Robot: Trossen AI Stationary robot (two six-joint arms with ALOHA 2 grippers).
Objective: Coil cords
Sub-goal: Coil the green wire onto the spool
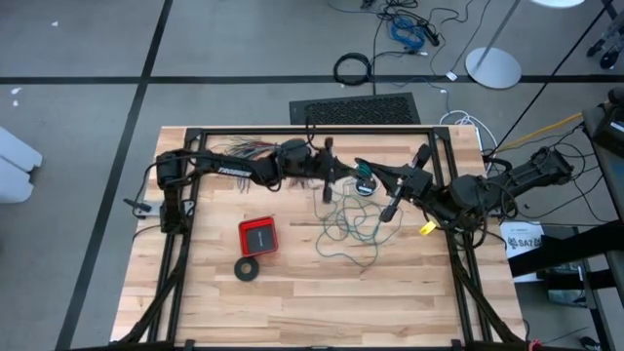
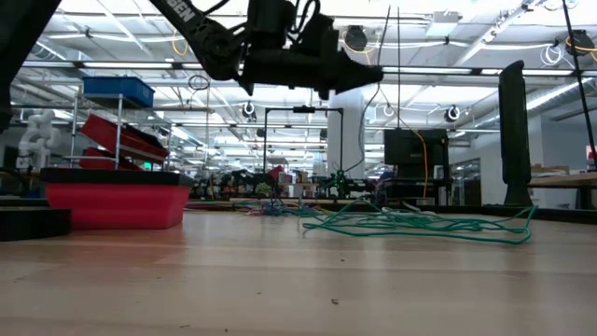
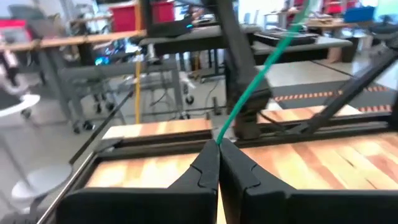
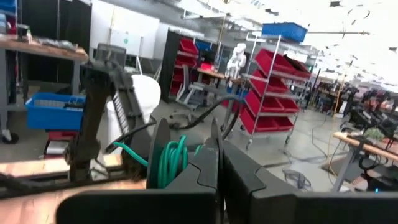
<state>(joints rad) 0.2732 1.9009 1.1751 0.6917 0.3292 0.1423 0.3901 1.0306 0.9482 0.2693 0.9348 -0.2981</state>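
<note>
The left gripper pinched the thin teal-green wire. The right gripper was closed beside a wound spool of it. A red square box and black tape ring lay left of the loose tangle.

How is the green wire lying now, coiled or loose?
Mostly loose: the green wire sprawls in a tangle on the table; one strand rises into the left gripper.

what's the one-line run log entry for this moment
left gripper: shut on teal-green wire, raised | right gripper: shut, raised beside small wire coil | rest of wire: loose tangle on table
</note>
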